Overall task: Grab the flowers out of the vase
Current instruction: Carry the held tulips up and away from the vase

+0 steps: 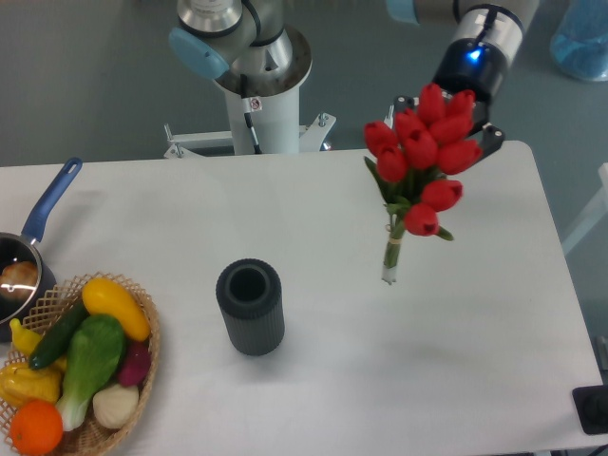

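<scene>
Aloft at far right, the flowers [423, 152] hang clear of the vase [250, 307], clamped near the buds by the gripper [454, 116]; a loose grip could let the stems slip free.

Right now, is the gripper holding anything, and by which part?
Yes: the gripper holds the flowers up at the bud end, fingers mostly hidden behind the blooms. The stems hang free, well clear of the vase.
</scene>
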`<action>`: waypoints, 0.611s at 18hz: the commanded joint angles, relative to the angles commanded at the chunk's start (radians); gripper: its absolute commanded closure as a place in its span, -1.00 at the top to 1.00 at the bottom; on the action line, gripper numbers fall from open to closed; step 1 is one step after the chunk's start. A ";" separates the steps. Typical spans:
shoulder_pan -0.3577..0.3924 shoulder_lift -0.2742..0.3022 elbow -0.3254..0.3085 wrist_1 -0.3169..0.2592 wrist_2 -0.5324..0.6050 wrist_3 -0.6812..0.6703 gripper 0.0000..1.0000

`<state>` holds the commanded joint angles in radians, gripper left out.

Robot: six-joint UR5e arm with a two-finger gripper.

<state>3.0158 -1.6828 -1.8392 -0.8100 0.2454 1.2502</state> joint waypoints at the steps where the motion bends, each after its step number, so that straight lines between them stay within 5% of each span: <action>1: 0.005 0.000 0.000 -0.002 -0.002 -0.002 -0.48; 11: 0.015 0.005 -0.017 -0.002 -0.002 0.000 -0.48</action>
<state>3.0311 -1.6782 -1.8561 -0.8115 0.2439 1.2502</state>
